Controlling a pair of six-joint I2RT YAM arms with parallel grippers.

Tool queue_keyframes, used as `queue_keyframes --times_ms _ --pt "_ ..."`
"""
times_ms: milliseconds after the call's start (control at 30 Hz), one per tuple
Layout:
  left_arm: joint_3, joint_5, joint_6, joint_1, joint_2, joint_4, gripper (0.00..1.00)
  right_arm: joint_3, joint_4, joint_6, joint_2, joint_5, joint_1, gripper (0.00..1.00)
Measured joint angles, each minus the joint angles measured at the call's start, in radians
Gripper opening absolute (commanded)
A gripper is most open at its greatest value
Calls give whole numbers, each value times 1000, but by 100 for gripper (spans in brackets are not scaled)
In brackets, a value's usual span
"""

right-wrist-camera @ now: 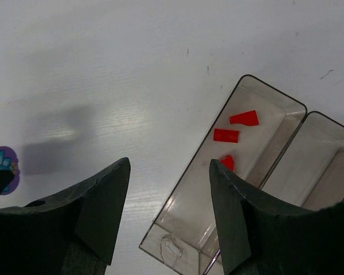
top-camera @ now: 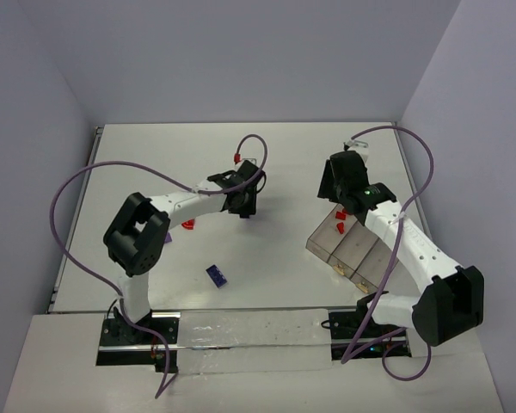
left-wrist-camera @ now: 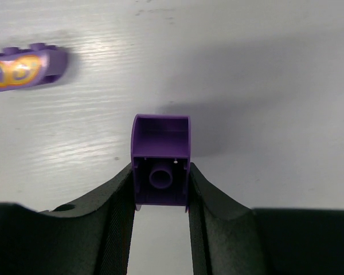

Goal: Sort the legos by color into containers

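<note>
White table (top-camera: 284, 159) with tray (top-camera: 354, 252), loose bricks (top-camera: 217, 275)

Left wrist: printed purple brick (left-wrist-camera: 23, 67) blurred, clipped by left edge. Right wrist: tray (right-wrist-camera: 275, 90) runs off right and bottom edges; purple piece (right-wrist-camera: 3, 166) clipped at left. Top view: right arm (top-camera: 413, 245) covers part of tray.

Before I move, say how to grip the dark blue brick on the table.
Probably across its long sides, from straight above: the dark blue brick lies flat and slanted on the table, with nothing close by, so align with its slant.
</note>
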Motion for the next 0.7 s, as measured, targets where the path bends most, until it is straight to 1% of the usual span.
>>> queue_keyframes --times_ms 167,200,233,267,333,367,400,500,533,700 --pt "63 -24 -107 -33 78 -45 23 -1 -1 -1 -5 1 0 65" --pt "71 -33 -122 -38 91 -56 27 -1 -1 -1 -8 1 -2 65" --pt "82 -39 -135 -43 100 -64 33 -2 -1 -3 -12 1 -4 65" --pt "94 -43 -146 -48 107 -69 33 -2 -2 -4 -15 1 -5 65" --pt "107 -50 -164 -56 116 -77 60 -3 -2 -4 -23 1 -7 65" --pt "111 -51 -170 -59 119 -80 68 -5 -2 -4 -26 1 -8 65" --pt "112 -51 -182 -62 121 -80 79 -6 -2 -4 -28 0 -9 65" --pt "112 -50 -188 -65 125 -95 91 -13 -3 -4 -30 0 -10 66" --pt "112 -50 -188 -66 125 -98 92 -14 -5 -4 -30 -1 -11 66" --pt "118 -57 -180 -66 122 -125 92 -15 -7 -4 -30 -18 -11 66"
